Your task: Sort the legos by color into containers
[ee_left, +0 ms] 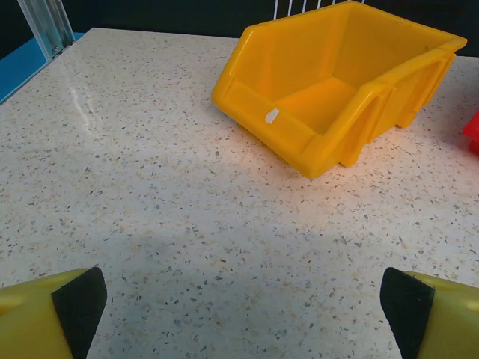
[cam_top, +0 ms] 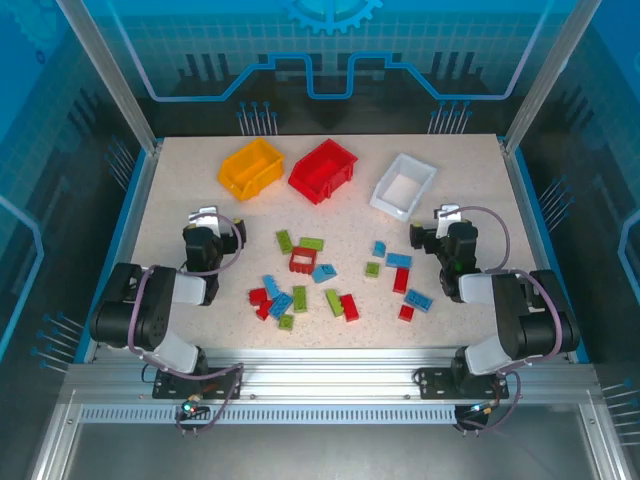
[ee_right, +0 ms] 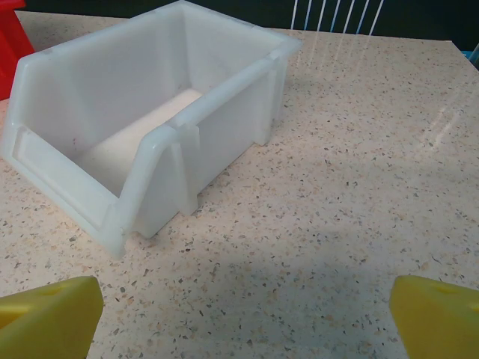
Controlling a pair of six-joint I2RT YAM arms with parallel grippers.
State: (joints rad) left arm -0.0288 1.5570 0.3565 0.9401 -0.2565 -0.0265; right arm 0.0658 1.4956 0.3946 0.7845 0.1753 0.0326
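The legos point(cam_top: 324, 272) lie loose on the table on the near side of the red bin point(cam_top: 323, 170), strewn to both sides of it in red, blue and lime green, well apart from any bin. They look like hard, smooth plastic: light, stiff and unlikely to break, but small and low enough to skid or flip under a careless pinch. Most are flat rectangles, so the surest hold is probably across the short width, on the two long side walls, with the fingers coming straight down. A red square brick point(cam_top: 302, 261) nearest the red bin stands taller and should be easier to take. Further from the red bin and to its left, several bricks point(cam_top: 272, 300) sit touching or nearly so, and those may get nudged when one is picked. The yellow bin point(cam_top: 237, 172) sits just left of the red bin and the white bin point(cam_top: 404, 186) to its right; all three look empty. The left gripper point(ee_left: 241, 303) hovers nearer than the red bin and to its left, jaws spread wide and holding nothing; the right gripper point(ee_right: 243, 307) does the same to the red bin's right, facing the white bin.
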